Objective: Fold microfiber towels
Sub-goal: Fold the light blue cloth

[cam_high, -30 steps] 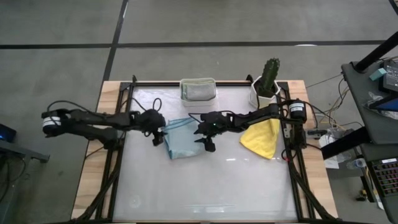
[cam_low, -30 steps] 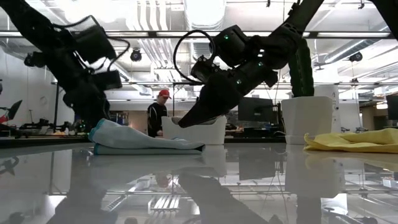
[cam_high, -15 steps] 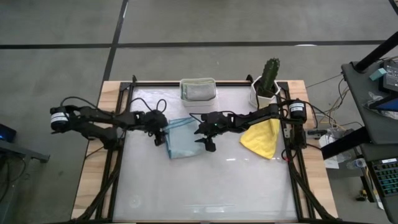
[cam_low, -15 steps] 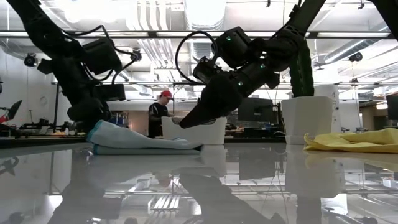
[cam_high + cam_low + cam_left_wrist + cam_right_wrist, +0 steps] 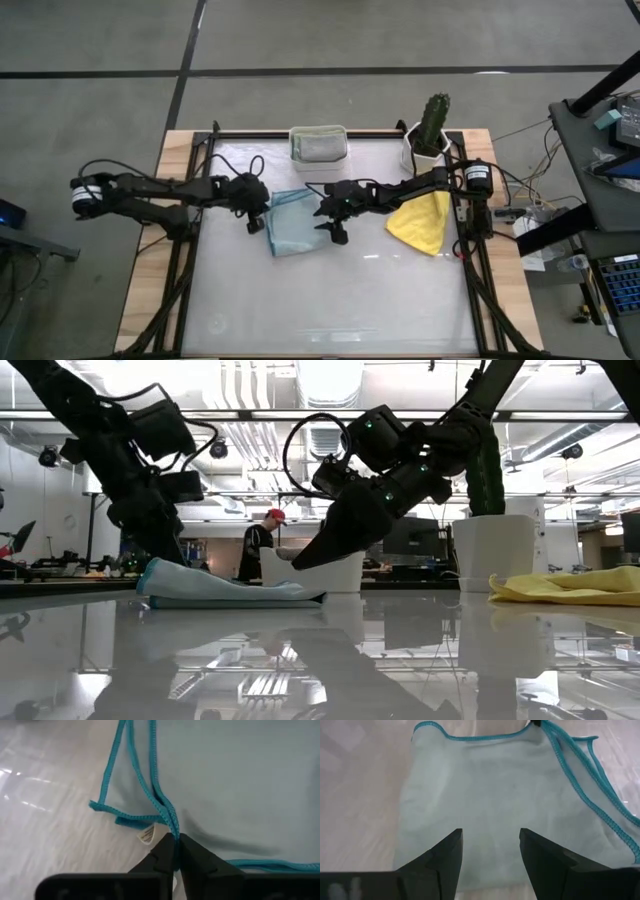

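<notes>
Your left gripper (image 5: 174,851) pinches only the stacked hems of the pale blue-grey towel (image 5: 292,221) at its 9 o'clock edge, right gripper (image 5: 490,851) open above; a layer may slip when lifted.

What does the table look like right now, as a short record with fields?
left gripper: shut on the blue-grey towel at its edge
right gripper: open, above that towel's other side
yellow towel: lying loose by the right arm
tub: at the far edge, cloths inside
cactus: potted, far right corner
</notes>
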`<state>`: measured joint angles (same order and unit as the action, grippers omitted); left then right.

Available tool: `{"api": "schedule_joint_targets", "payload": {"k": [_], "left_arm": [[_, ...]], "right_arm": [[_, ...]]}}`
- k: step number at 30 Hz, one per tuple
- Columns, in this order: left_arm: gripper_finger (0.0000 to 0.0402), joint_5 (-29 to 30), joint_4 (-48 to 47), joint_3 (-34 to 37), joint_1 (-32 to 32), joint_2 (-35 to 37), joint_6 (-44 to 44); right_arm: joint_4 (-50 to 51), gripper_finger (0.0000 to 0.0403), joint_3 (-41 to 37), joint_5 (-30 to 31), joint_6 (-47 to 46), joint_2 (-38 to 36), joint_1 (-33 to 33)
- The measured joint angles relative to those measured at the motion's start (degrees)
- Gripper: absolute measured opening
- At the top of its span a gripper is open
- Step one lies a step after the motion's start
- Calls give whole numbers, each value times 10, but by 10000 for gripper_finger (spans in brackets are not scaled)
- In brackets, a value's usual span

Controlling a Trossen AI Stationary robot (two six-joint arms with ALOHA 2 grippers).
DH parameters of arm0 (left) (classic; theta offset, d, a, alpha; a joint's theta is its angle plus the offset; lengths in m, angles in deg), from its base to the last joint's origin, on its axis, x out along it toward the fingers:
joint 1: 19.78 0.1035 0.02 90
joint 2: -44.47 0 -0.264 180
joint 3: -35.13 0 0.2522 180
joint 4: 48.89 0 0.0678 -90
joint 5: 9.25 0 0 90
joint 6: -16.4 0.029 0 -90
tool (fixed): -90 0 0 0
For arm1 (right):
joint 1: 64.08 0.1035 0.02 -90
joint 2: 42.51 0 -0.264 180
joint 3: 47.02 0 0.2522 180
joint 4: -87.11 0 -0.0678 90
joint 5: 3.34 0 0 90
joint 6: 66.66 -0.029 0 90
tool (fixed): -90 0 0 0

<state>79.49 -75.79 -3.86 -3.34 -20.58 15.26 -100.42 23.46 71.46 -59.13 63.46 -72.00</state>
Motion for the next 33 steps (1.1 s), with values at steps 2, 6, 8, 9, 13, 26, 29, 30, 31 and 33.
{"api": "schedule_joint_targets", "payload": {"k": [2, 6, 8, 9, 13, 26, 29, 30, 31, 33], "left_arm": [[3, 0, 1, 0, 0, 4, 2], [1, 0, 1, -16, 0, 3, 18], [1, 1, 1, -31, 0, 3, 35], [1, 6, 0, -39, 0, 3, 46], [1, 30, -4, -73, 1, 3, 105], [0, 78, -34, -87, 31, -68, 130], [0, 79, -17, -87, 31, -90, 107], [2, 79, -19, -88, 31, -94, 105], [5, 79, -19, -89, 31, -98, 105], [21, 79, -18, -92, 31, -101, 105]], "right_arm": [[0, 187, -1, 0, 0, 0, 0], [0, 187, -1, 0, 0, 0, 0], [0, 187, -1, 0, 0, 1, 0], [0, 187, -1, 0, 0, 1, 0], [0, 187, -1, 0, 0, 1, 0], [-1, 187, -2, 0, 0, 1, 0], [-1, 187, -2, 0, 0, 1, 0], [-1, 187, -2, 0, 1, 1, 0], [-1, 187, -2, -2, 4, 1, 0], [-1, 187, -2, -19, 8, 1, 0]]}}
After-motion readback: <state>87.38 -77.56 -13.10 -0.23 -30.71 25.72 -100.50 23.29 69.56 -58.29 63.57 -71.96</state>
